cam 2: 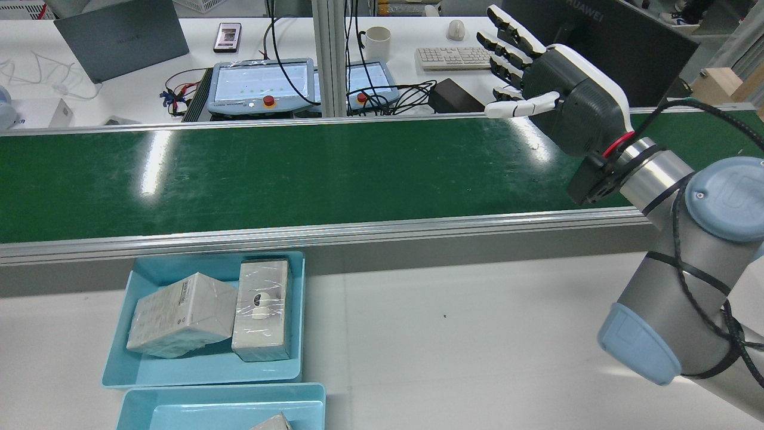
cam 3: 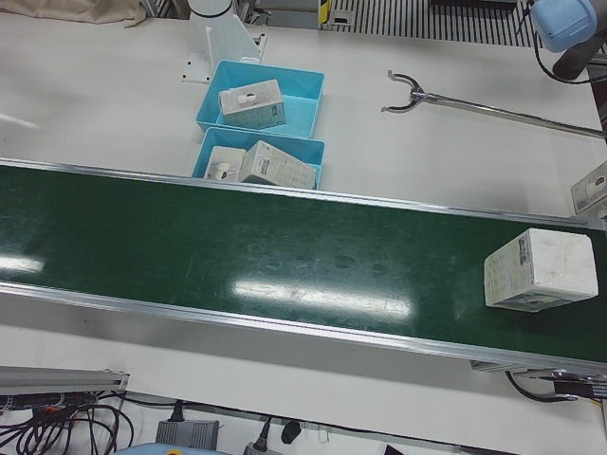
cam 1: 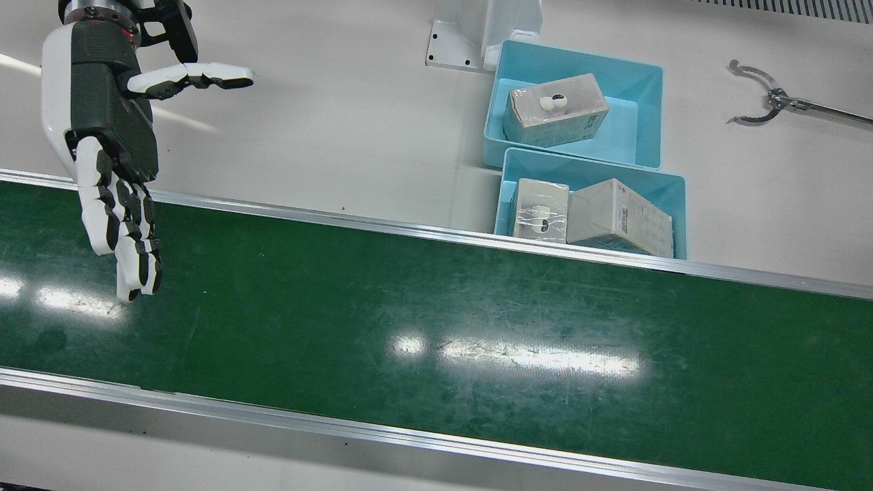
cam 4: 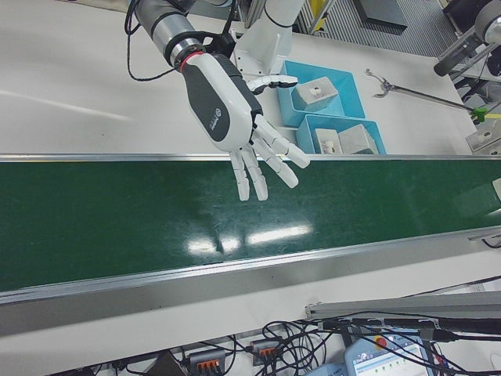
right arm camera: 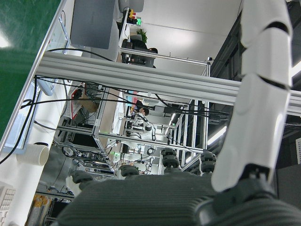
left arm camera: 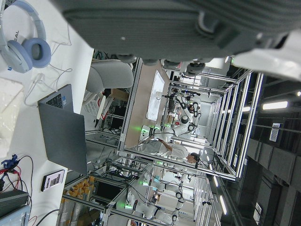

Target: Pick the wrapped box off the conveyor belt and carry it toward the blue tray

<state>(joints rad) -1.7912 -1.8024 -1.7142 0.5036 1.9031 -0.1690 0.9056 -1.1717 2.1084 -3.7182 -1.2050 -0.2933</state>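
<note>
The wrapped box, pale and film-covered, lies on the green conveyor belt at its right end in the left-front view; nothing touches it. My right hand hovers open over the belt's other end, fingers spread, holding nothing; it shows too in the rear view and the right-front view. Two blue trays stand beside the belt and hold other wrapped boxes. Only the palm edge of my left hand shows, in its own view, with nothing held before it.
A metal reacher tool lies on the white table past the trays. An arm pedestal base stands behind the far tray. Beyond the belt, a desk carries teach pendants, a keyboard and a mug.
</note>
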